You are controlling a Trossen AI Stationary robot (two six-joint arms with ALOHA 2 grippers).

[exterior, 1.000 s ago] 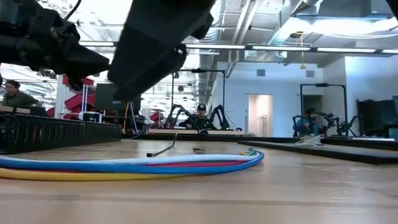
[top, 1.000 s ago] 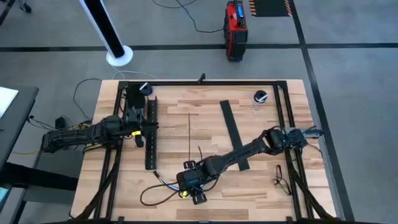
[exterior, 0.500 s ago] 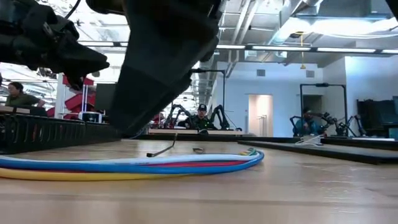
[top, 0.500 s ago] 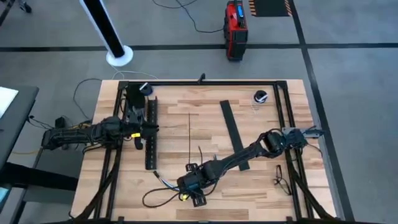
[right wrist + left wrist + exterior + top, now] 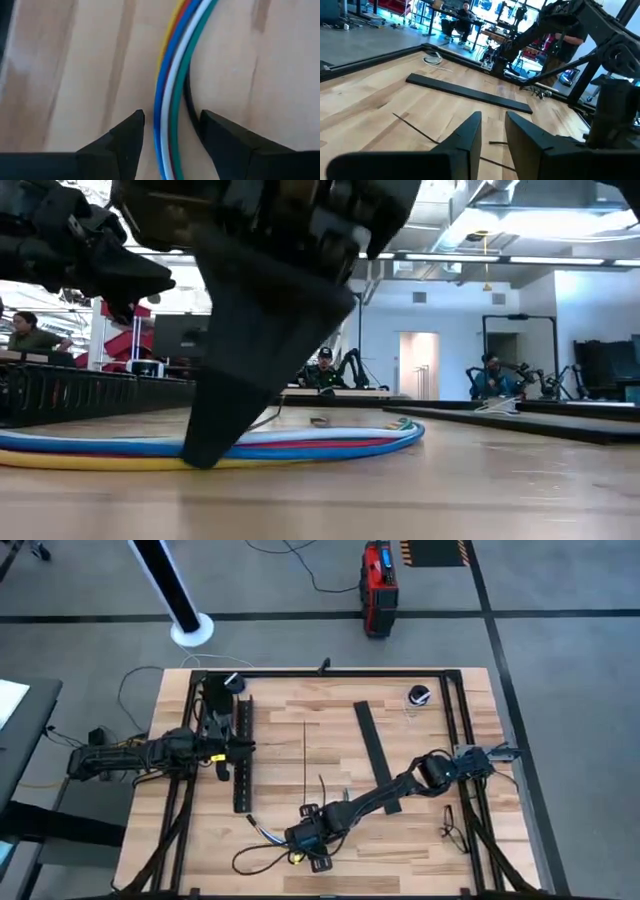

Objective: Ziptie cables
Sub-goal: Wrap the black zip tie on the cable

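The right end effector is down at the table near its front edge, fingers parted and straddling the cables, which run between the two fingertips without being clamped. The cables lie curved on the wood near the front edge. The left end effector hovers, slightly parted, over the slotted black channel on the left.

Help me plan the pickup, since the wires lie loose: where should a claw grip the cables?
Grip the cables where the strands run side by side, from straight above, fingers straddling the bundle across its width. The right claw is open there, a finger on each side. The left claw waits by the slotted channel.
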